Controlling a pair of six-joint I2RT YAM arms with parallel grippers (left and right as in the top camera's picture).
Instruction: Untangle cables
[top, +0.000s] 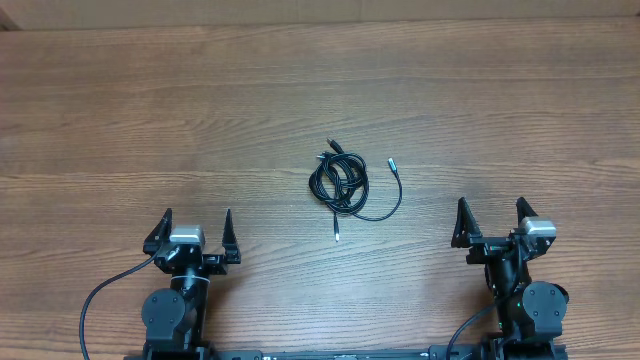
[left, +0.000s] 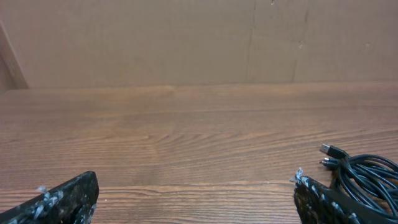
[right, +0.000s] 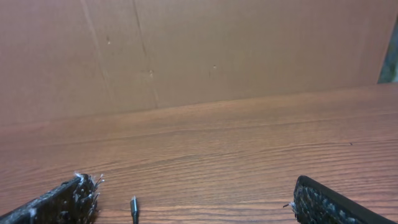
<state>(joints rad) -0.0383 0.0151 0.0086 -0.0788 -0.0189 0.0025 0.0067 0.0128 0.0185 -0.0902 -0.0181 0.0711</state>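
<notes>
Left gripper (top: 197, 214) and right gripper (top: 489, 204) are spread wide and empty, and the cables (top: 340, 182) are seen about midway between them, toward the frame centre.

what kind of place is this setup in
Likely a robot lab workbench: the left gripper and right gripper sit open at the edge of a wood-grain table, a tangle of cables laid out mid-table, a plain brown board wall behind.

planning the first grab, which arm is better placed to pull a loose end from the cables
Right, probably: the teal-tipped end of the cables lies loose toward the right gripper.
</notes>
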